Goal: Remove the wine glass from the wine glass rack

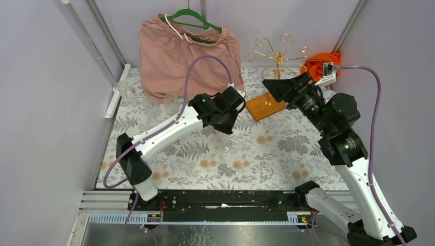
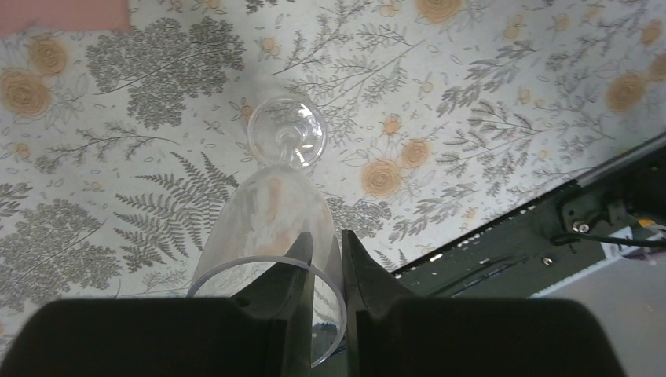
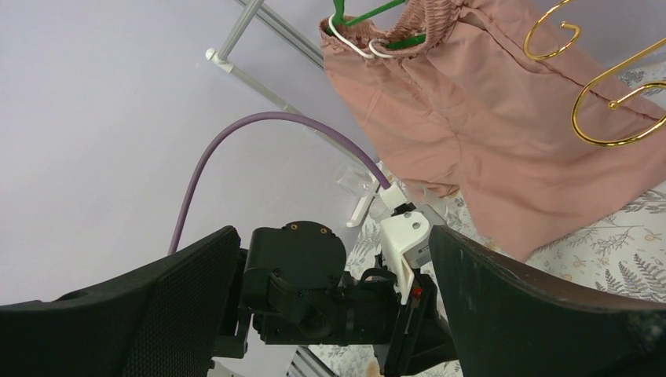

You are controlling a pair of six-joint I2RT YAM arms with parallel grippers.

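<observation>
While the left tool (image 2: 326,250) is pinching only the rim of the wine glass (image 2: 271,208) — foot below it, off the wine glass rack (image 1: 277,56) — a slip or crack is threatening; the right tool (image 1: 274,84) is hanging released.

Bright, even, diffuse light leaves only soft shadows on the table (image 1: 267,154), while the near jaws (both wrist views) blur.

Back right on the table (image 1: 277,159), wine glass rack (image 1: 278,60), hanging garment (image 1: 190,56) to its left, wine glass (image 2: 271,220) nearer, mid-table
</observation>
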